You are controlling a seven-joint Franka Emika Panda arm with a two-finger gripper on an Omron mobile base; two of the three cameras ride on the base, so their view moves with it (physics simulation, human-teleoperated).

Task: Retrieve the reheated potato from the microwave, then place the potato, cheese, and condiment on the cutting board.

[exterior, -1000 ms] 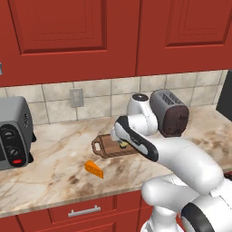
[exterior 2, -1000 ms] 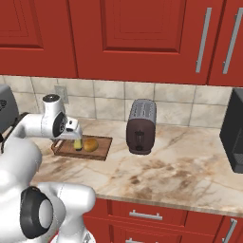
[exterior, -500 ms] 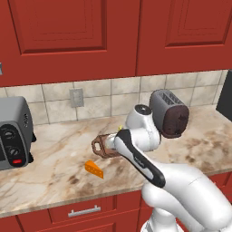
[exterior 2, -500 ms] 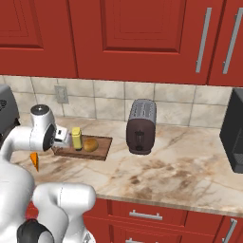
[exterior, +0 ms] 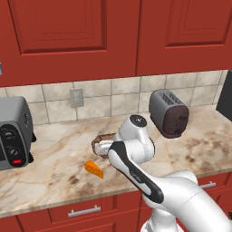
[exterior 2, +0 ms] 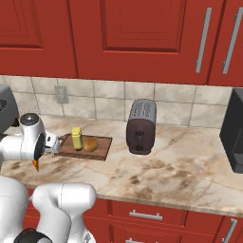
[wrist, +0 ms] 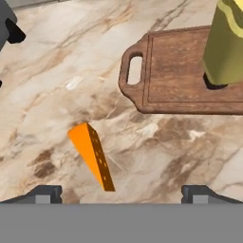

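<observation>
The cheese (wrist: 91, 155) lies flat on the table (wrist: 57, 71) just ahead of the wide-open, empty claw (wrist: 121, 193), left of its midline, its long axis slanting, beside the cutting board (wrist: 175, 83) handle.

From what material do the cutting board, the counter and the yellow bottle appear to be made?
The cutting board looks like dark brown wood with a matte finish: grain lines run along it. The counter looks like polished marble or similar stone: beige with brown veins. The yellow bottle is probably plastic, smooth with a lighter wavy band, though the rendering leaves this open.
</observation>
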